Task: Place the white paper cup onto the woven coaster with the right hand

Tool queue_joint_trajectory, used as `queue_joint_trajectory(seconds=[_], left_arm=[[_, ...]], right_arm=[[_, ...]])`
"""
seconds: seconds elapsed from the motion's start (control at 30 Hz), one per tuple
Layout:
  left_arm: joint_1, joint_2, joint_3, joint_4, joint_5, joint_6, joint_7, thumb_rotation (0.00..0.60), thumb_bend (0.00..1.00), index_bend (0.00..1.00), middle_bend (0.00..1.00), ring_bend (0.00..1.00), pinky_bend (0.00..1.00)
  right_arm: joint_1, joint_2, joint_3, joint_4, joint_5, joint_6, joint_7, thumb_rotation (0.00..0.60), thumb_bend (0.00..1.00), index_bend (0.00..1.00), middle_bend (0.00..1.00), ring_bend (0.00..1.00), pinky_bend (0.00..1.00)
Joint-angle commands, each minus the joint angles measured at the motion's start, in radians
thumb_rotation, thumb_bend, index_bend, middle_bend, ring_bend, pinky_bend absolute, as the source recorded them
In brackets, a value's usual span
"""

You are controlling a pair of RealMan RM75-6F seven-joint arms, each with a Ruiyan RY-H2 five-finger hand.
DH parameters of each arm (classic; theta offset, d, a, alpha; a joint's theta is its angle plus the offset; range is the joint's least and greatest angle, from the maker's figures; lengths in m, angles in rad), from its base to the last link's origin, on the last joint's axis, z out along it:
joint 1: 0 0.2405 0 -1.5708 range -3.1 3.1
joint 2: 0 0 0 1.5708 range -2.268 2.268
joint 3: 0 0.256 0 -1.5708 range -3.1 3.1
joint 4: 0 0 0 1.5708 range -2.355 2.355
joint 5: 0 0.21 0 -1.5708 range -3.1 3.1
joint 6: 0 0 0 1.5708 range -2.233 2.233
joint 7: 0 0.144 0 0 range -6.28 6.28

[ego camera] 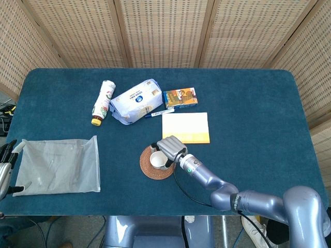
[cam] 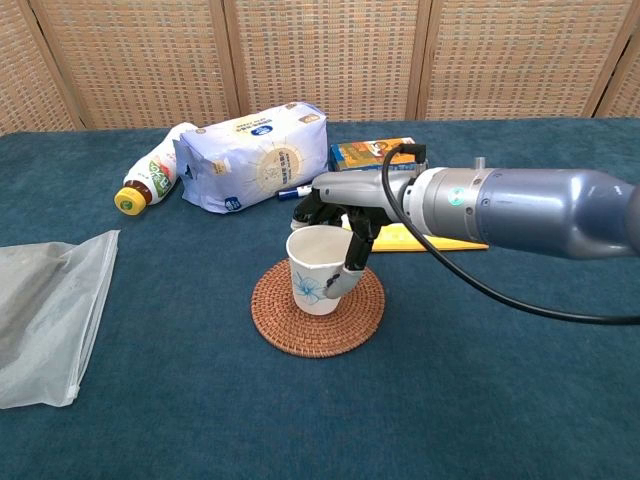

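The white paper cup (cam: 314, 270) with a blue flower print stands upright over the middle of the round woven coaster (cam: 285, 322). My right hand (cam: 340, 215) reaches in from the right and grips the cup's sides, the hand nearly level. In the head view the cup (ego camera: 158, 160) shows as a white ring on the coaster (ego camera: 149, 168), with the right hand (ego camera: 170, 146) over its right side. Whether the cup's base touches the coaster I cannot tell. My left hand (ego camera: 6, 164) sits at the far left table edge, holding nothing.
A clear plastic bag (ego camera: 58, 165) lies at the left. Behind the coaster lie a yellow notebook (ego camera: 186, 127), a pen (ego camera: 159, 112), a small box (ego camera: 180, 97), a tissue pack (ego camera: 135, 101) and a bottle (ego camera: 104, 101) on its side.
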Motion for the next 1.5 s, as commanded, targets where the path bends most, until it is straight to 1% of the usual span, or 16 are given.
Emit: queue_joint_trajectory(seconds=[0.03,0.13,0.17,0.23,0.27,0.3,0.37,0.53,0.63,0.8,0.93,1.0,1.1,1.23,1.33,1.5], left_arm=[[-0.001,0.000,0.000,0.000,-0.002,-0.001,-0.001,0.600,0.06,0.00,0.00,0.00,0.00],[-0.002,0.000,0.001,0.001,-0.002,-0.003,-0.003,0.600,0.06,0.00,0.00,0.00,0.00],[-0.003,0.000,0.002,0.002,-0.002,-0.004,-0.003,0.600,0.06,0.00,0.00,0.00,0.00],[-0.004,0.001,0.002,0.002,-0.003,-0.005,-0.003,0.600,0.06,0.00,0.00,0.00,0.00],[-0.004,0.001,0.002,0.002,-0.003,-0.004,-0.003,0.600,0.06,0.00,0.00,0.00,0.00],[-0.004,0.000,0.003,0.002,-0.003,-0.003,-0.003,0.600,0.06,0.00,0.00,0.00,0.00],[-0.004,-0.001,0.003,0.002,-0.002,-0.002,-0.001,0.600,0.06,0.00,0.00,0.00,0.00],[-0.007,-0.004,0.006,0.000,-0.001,-0.002,0.009,0.600,0.06,0.00,0.00,0.00,0.00],[-0.005,-0.004,0.007,-0.002,0.001,0.002,0.010,0.600,0.06,0.00,0.00,0.00,0.00],[0.000,-0.001,0.010,-0.006,0.010,0.014,0.003,0.600,0.06,0.00,0.00,0.00,0.00],[0.008,0.003,0.014,-0.007,0.026,0.029,-0.011,0.600,0.06,0.00,0.00,0.00,0.00],[0.012,0.006,0.017,-0.007,0.037,0.038,-0.019,0.600,0.06,0.00,0.00,0.00,0.00],[0.017,0.010,0.020,-0.005,0.049,0.047,-0.033,0.600,0.06,0.00,0.00,0.00,0.00],[0.022,0.008,0.019,0.002,0.057,0.061,-0.048,0.600,0.06,0.00,0.00,0.00,0.00],[0.028,0.004,0.019,0.008,0.060,0.072,-0.053,0.600,0.06,0.00,0.00,0.00,0.00],[0.036,0.003,0.021,0.009,0.074,0.090,-0.057,0.600,0.06,0.00,0.00,0.00,0.00]], right_arm=[[0.021,-0.030,-0.001,0.025,0.045,0.013,-0.033,0.600,0.11,0.40,0.50,0.49,0.60],[0.028,-0.036,-0.013,0.029,0.073,0.024,-0.061,0.600,0.11,0.38,0.47,0.47,0.58],[0.030,-0.036,-0.016,0.027,0.084,0.028,-0.067,0.600,0.10,0.32,0.42,0.41,0.51],[0.033,-0.033,-0.022,0.022,0.095,0.028,-0.076,0.600,0.08,0.16,0.24,0.24,0.32],[0.036,-0.024,-0.028,0.012,0.104,0.020,-0.080,0.600,0.07,0.07,0.12,0.12,0.20],[0.037,-0.016,-0.031,0.002,0.110,0.014,-0.082,0.600,0.06,0.02,0.05,0.04,0.11],[0.038,-0.001,-0.030,-0.018,0.113,0.019,-0.083,0.600,0.06,0.00,0.00,0.00,0.05],[0.027,0.048,-0.027,-0.096,0.102,0.067,-0.091,0.600,0.06,0.00,0.00,0.00,0.03],[0.014,0.102,-0.035,-0.169,0.096,0.097,-0.108,0.600,0.06,0.00,0.00,0.00,0.03],[-0.030,0.230,-0.058,-0.325,0.067,0.170,-0.143,0.600,0.06,0.00,0.00,0.00,0.03],[-0.104,0.360,-0.096,-0.442,-0.014,0.269,-0.163,0.600,0.06,0.00,0.00,0.00,0.00],[-0.161,0.422,-0.127,-0.479,-0.095,0.345,-0.156,0.600,0.03,0.00,0.00,0.00,0.00],[-0.248,0.481,-0.179,-0.464,-0.250,0.477,-0.131,0.600,0.00,0.00,0.00,0.00,0.00],[-0.354,0.517,-0.236,-0.399,-0.380,0.623,-0.023,0.600,0.00,0.00,0.00,0.00,0.00],[-0.428,0.545,-0.282,-0.346,-0.435,0.696,0.090,0.600,0.00,0.00,0.00,0.00,0.00],[-0.538,0.530,-0.319,-0.242,-0.473,0.819,0.164,0.600,0.00,0.00,0.00,0.00,0.00]])
